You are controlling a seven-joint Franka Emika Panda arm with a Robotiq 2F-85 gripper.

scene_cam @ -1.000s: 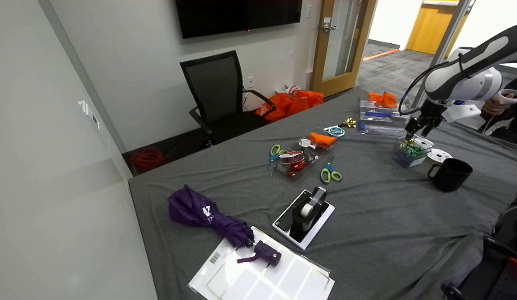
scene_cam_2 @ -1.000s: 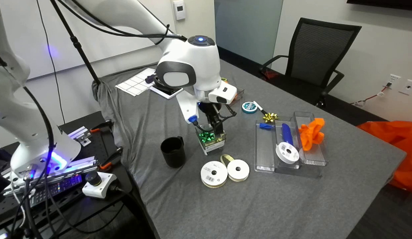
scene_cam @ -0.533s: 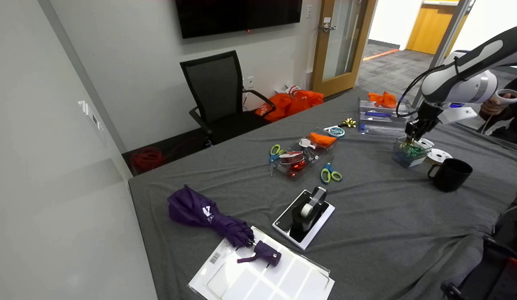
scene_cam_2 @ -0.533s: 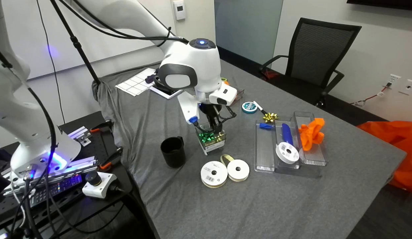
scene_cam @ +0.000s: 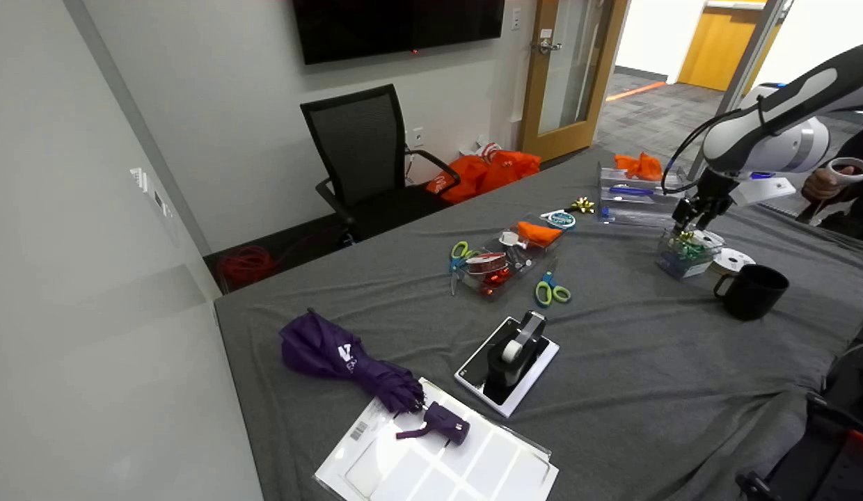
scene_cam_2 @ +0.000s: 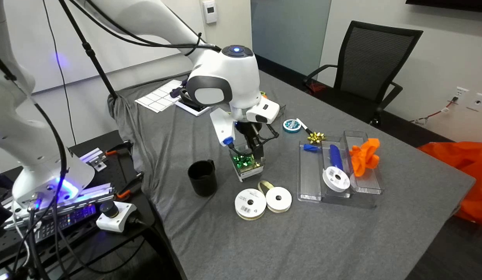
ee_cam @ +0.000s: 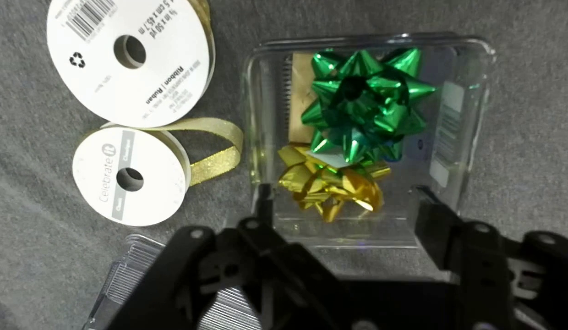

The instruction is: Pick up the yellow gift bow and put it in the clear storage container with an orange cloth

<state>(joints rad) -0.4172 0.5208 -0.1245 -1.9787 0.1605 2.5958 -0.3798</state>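
Observation:
A yellow-gold gift bow (ee_cam: 332, 183) lies in a small clear container (ee_cam: 252, 101), against a green bow (ee_cam: 371, 98). My gripper (ee_cam: 342, 189) is open and empty above that container, one finger on each side of the gold bow, without visible contact. The gripper also shows in both exterior views (scene_cam: 692, 221) (scene_cam_2: 253, 149). Another gold bow (scene_cam_2: 316, 137) lies on the table. It is beside a clear storage container (scene_cam_2: 309, 186) with several compartments and an orange cloth (scene_cam_2: 364, 157) in it. Another clear container (scene_cam: 518, 277) also holds an orange cloth (scene_cam: 539, 234).
Two white ribbon spools (scene_cam_2: 250, 204) (scene_cam_2: 279, 199) and a black mug (scene_cam_2: 202, 182) stand close to the small container. A teal-and-white tin (scene_cam_2: 292, 125) lies farther off. Scissors (scene_cam: 551, 291), a tape dispenser (scene_cam: 515, 355) and a purple umbrella (scene_cam: 355, 362) lie on the table.
Half a second ago my gripper was slightly lower and its fingers looked closer together. Now it is a little higher and the fingers are apart.

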